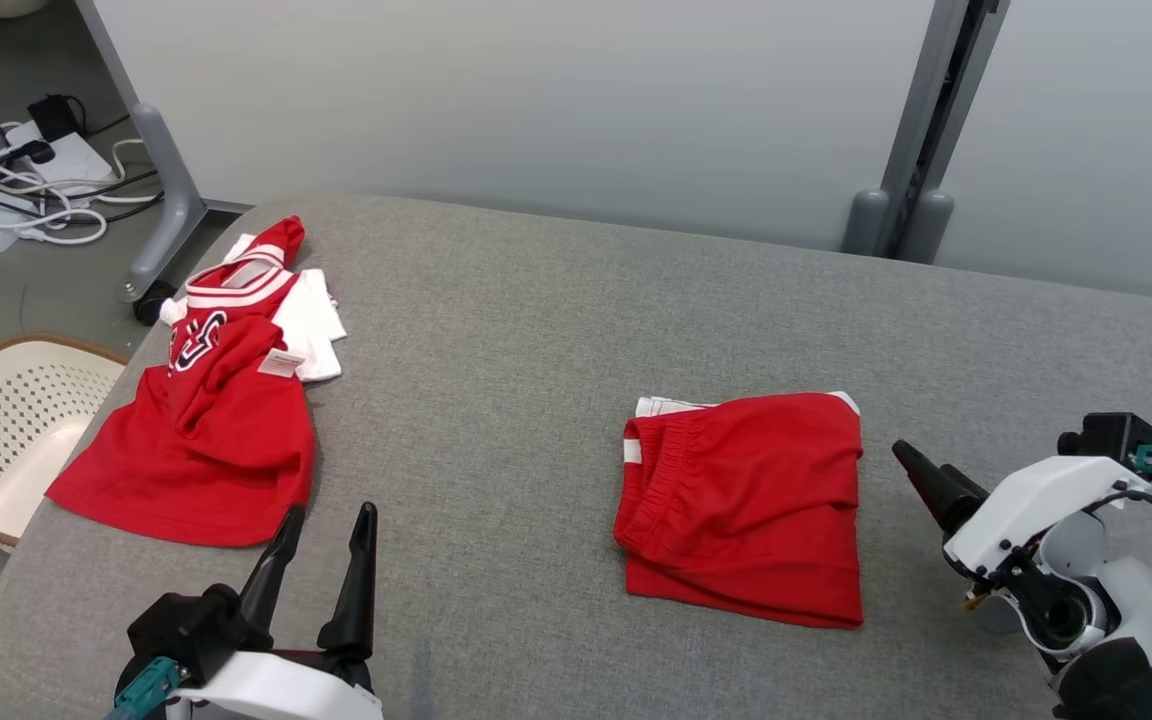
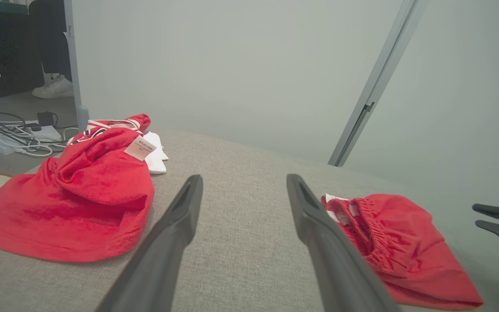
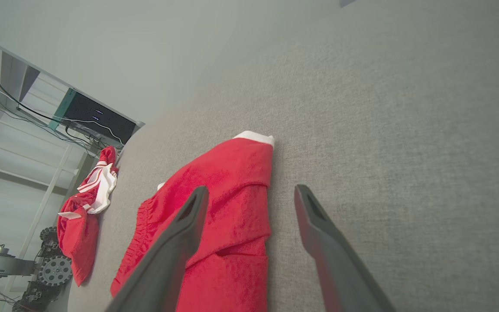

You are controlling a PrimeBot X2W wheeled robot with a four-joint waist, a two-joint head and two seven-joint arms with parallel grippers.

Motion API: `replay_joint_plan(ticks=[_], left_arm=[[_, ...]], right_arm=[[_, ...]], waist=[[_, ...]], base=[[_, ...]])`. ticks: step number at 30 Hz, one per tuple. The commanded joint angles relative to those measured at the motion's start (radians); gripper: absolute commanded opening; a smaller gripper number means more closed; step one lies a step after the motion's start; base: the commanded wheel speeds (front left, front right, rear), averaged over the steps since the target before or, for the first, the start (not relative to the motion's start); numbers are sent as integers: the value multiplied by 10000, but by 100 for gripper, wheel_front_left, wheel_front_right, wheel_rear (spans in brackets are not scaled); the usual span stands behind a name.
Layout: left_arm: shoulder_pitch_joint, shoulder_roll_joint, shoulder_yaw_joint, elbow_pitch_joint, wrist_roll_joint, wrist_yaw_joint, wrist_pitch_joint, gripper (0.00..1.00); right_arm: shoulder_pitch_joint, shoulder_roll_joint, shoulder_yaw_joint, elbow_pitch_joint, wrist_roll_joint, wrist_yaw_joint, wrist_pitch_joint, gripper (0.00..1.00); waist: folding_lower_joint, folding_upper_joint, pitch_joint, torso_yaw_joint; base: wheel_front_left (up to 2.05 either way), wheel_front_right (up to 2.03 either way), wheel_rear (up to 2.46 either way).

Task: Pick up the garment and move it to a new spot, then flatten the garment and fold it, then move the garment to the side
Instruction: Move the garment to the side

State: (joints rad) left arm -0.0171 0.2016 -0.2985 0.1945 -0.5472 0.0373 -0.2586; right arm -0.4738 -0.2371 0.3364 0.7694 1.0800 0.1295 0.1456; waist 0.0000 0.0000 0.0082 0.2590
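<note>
A folded red garment, shorts with white trim (image 1: 746, 505), lies flat on the grey padded table (image 1: 496, 330), right of centre. A second red garment, a crumpled jersey with white bands (image 1: 201, 430), sits at the table's left edge. My left gripper (image 1: 331, 512) is open near the front edge, just right of the jersey's hem, touching nothing. My right gripper (image 1: 911, 462) hovers open a little right of the shorts. In the left wrist view the left gripper (image 2: 244, 177) points between jersey (image 2: 72, 203) and shorts (image 2: 396, 242). The right gripper (image 3: 251, 188) points at the right edge of the shorts (image 3: 228, 216).
A cream perforated basket (image 1: 6, 430) stands on the floor left of the table. Cables and a power strip (image 1: 26, 180) lie on the floor behind it. Grey partition legs (image 1: 161, 200) and posts (image 1: 896, 210) rise behind the table. A person's shoe (image 2: 54, 86) shows far left.
</note>
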Motion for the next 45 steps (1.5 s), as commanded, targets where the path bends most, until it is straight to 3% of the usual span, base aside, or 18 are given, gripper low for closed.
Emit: replay_joint_plan(ticks=[1, 9, 14, 17, 18, 19, 21, 28, 33, 45], left_arm=[[-160, 65, 29, -28, -51, 3, -3, 100], [-325, -3, -39, 68, -89, -49, -8, 100], [-377, 16, 18, 165, -144, -98, -26, 100], [-356, -33, 9, 201, -109, -68, -42, 100], [-354, -47, 10, 211, -101, -67, -46, 100], [-355, -59, 17, 221, -96, -65, -44, 100], [-390, -32, 66, 248, -144, -101, -50, 100], [-375, 9, 105, 261, -112, -159, -61, 100], [-520, -10, 16, 150, 19, -222, -66, 100], [-1729, -94, -450, -206, 462, -569, -59, 100]], right_arm=[[-250, 40, 82, 324, -198, 24, 234, 100], [-1322, 578, 120, 2322, -350, 25, 2307, 100], [-1537, 846, 41, 2739, -4, 25, 3344, 100], [-1598, 848, 15, 2826, -6, 25, 3287, 100], [-1646, 847, -8, 2832, -30, 25, 3178, 88], [-1676, 857, -7, 2829, -56, 25, 3087, 48], [-1719, 848, 17, 2702, -117, 25, 2814, 0], [-1662, 640, 344, 2093, -374, 25, 2062, 0], [-1846, 80, 797, 1511, -795, 25, 1570, 0], [-3453, -1496, 1724, 863, -1932, 25, 607, 0]], waist=[[0, 0, 93, 97], [0, 0, 330, 403], [0, 0, 417, 538], [0, 0, 446, 580], [0, 0, 450, 583], [0, 0, 451, 579], [0, 0, 455, 551], [0, 0, 318, 41], [0, 0, 478, -528], [0, 0, 2275, -1873]], base=[[0, 0, 0], [0, 0, 0], [0, 0, 0], [0, 0, 0], [0, 0, 0], [0, 0, 0], [0, 0, 0], [0, 0, 0], [0, 0, 0], [0, 0, 0]])
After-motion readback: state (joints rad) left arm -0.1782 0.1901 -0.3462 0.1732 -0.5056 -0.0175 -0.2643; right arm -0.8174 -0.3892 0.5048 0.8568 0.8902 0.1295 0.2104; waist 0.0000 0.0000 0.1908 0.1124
